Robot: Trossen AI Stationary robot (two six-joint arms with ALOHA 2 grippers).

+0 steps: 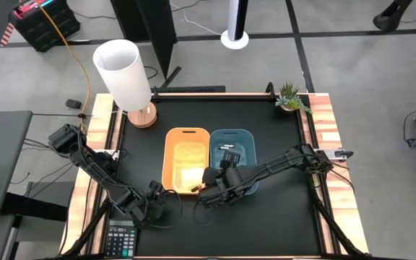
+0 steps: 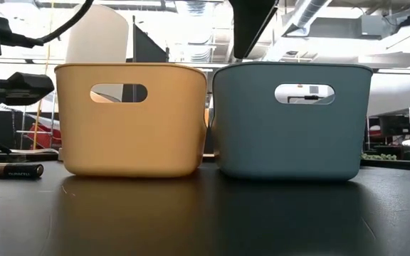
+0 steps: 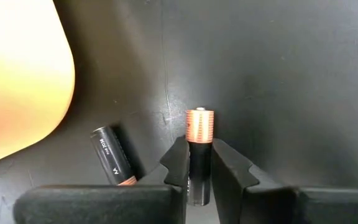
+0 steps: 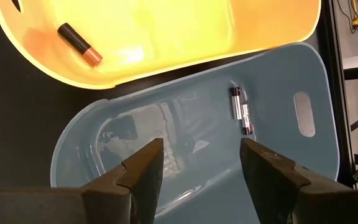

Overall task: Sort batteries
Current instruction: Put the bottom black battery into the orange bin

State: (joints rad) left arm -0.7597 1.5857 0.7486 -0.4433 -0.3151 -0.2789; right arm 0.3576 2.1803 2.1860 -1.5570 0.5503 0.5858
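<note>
My left gripper [image 3: 199, 163] is near the table's near-left area [image 1: 154, 198], shut on a black battery with a copper end [image 3: 200, 127]. A second black-and-copper battery [image 3: 112, 163] lies flat on the black mat beside it, also seen in the low view [image 2: 16, 171]. My right gripper [image 4: 201, 155] is open and hovers over the near end of the blue bin [image 4: 272, 93], touching nothing. Two silvery batteries [image 4: 241, 111] lie in the blue bin. One black-and-copper battery [image 4: 79, 45] lies in the orange bin [image 4: 166, 25]. My left gripper pinches the battery between its two fingers on the black body [image 3: 199, 155]. The battery lies along the fingers, and its copper end [image 3: 200, 124] sticks out past the fingertips. Whether it is lifted clear of the mat, I cannot tell.
The orange bin [image 1: 187, 160] and blue bin [image 1: 233, 153] stand side by side at mid-table. A white lamp [image 1: 125, 76] stands at the far-left corner, a small plant [image 1: 291, 97] at the far-right. A grey calculator [image 1: 121, 238] lies by the near-left edge.
</note>
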